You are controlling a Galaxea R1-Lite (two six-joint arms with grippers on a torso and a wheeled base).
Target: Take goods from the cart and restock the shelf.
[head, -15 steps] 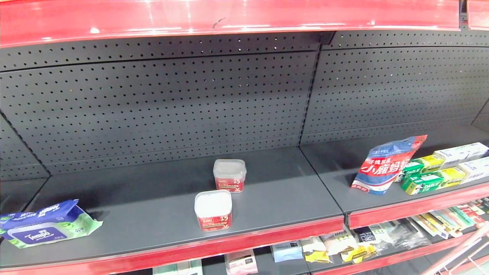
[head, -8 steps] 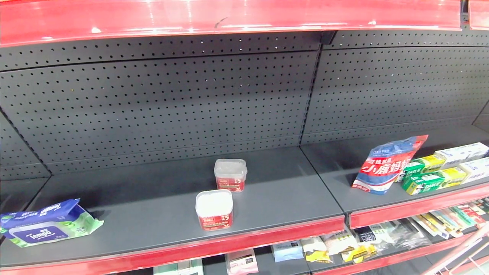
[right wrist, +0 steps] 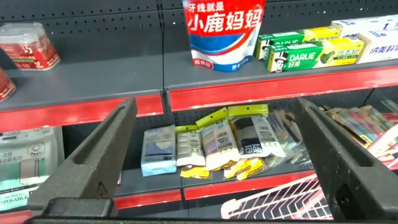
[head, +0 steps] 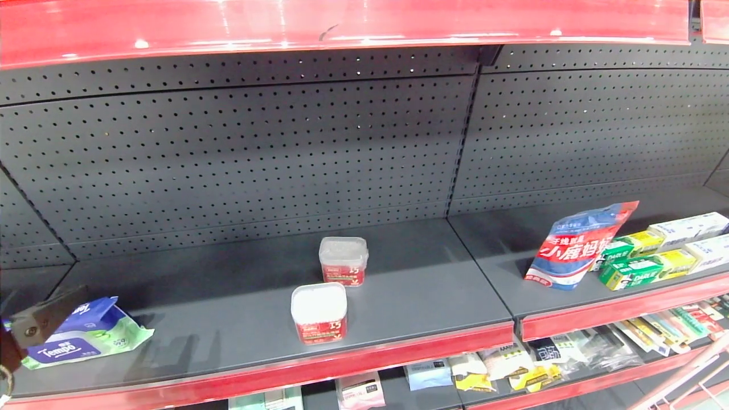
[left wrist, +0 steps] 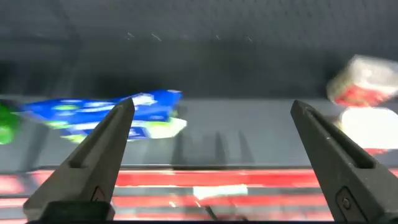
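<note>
Far left, before the front edge of the grey shelf [head: 228,319]: left gripper [left wrist: 212,109], its two fingers spread wide apart, one finger overlapping the left part of a blue and green wipes pack [head: 91,336] in the head view. Pack lying flat on the shelf.

Near the middle, two red tubs with white lids, both upright: front tub [head: 319,313] close to the shelf edge, back tub [head: 343,261] just behind it, not touching.

Further right, on the next shelf section, a blue and red pouch [head: 575,245] standing tilted, touching green toothpaste boxes [head: 643,265]; beside these, white boxes [head: 689,228].

Underneath, on the lower shelf [head: 393,393], small sachets [head: 512,364] in a row.

Right gripper [right wrist: 217,102] also opened wide, facing this lower shelf. Below it, part of the white wire cart [right wrist: 280,199].
</note>
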